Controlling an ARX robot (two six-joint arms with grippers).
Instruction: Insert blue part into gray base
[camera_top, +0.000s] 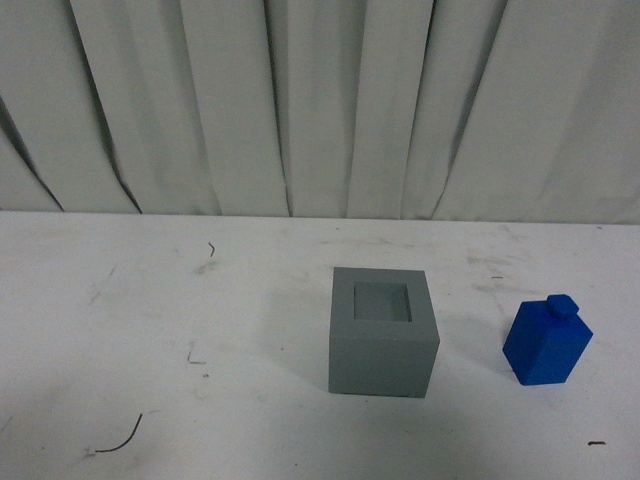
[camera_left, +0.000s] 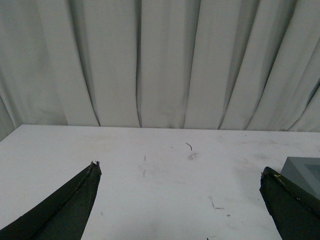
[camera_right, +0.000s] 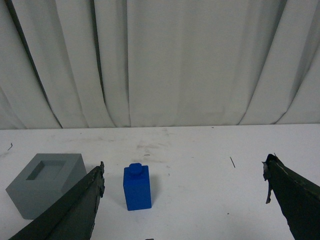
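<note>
The gray base (camera_top: 383, 333) sits on the white table a little right of centre, its square recess facing up and empty. The blue part (camera_top: 547, 341) stands upright to its right, apart from it, knob on top. Neither arm shows in the front view. My left gripper (camera_left: 180, 172) is open and empty, with a corner of the gray base (camera_left: 306, 172) beside its far finger. My right gripper (camera_right: 184, 172) is open and empty; the blue part (camera_right: 137, 187) stands ahead, close to one finger, and the gray base (camera_right: 45, 182) lies beyond that finger.
A white table (camera_top: 150, 320) with scuffs and small dark threads. A pale pleated curtain (camera_top: 320, 100) hangs along the far edge.
</note>
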